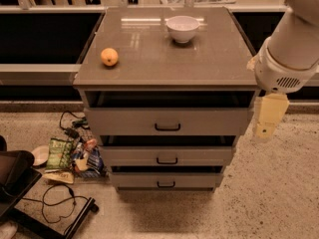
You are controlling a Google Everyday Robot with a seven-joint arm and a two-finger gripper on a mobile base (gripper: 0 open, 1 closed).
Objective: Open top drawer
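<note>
Gripper (265, 125) hangs beside the smooth, flat-fronted grey top drawer (124, 121).

Gripper (265, 127) downward, at far right

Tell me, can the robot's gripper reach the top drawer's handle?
Probably yes. The gripper hangs just right of the cabinet, and nothing stands in front of the handle on the top drawer.

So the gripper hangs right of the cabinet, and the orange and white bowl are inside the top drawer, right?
Not quite. The camera view shows the orange and the white bowl on the cabinet top, not inside the top drawer. The gripper does hang right of the cabinet.
</note>
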